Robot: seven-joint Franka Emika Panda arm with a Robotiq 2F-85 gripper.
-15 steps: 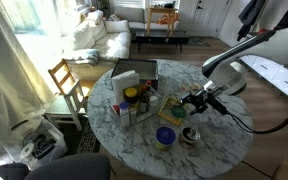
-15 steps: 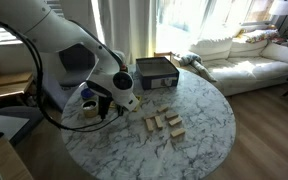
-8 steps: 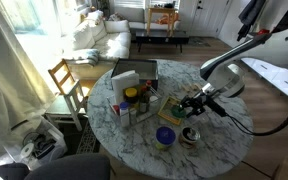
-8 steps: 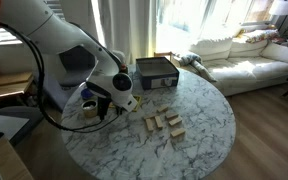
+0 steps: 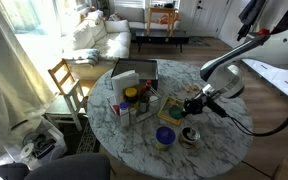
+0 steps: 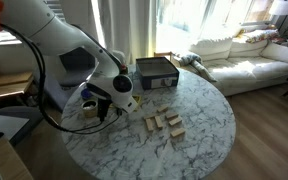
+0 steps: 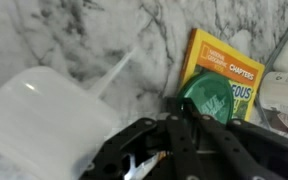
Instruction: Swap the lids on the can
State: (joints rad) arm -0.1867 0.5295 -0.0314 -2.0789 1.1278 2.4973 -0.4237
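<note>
Marble surface [image 7: 64,35]: green lid [image 7: 209,100] lying on yellow National Geographic booklet [image 7: 227,62], tool [image 7: 174,128] poised just beside it, grip nearly closed, whether still closing not discernible; blue lid [image 5: 165,135] apart, nearer surface's edge.

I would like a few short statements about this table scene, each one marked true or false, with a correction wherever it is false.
1. The table has a round marble top. True.
2. The blue lid is between the jaws of the gripper. False: it sits apart from the gripper, nearer the table's edge.
3. In the wrist view, the green lid overlaps a yellow National Geographic booklet. True.
4. The small tan blocks form a tall tower. False: they lie low and spread out on the table.
5. A wooden chair stands beside the table. True.
</note>
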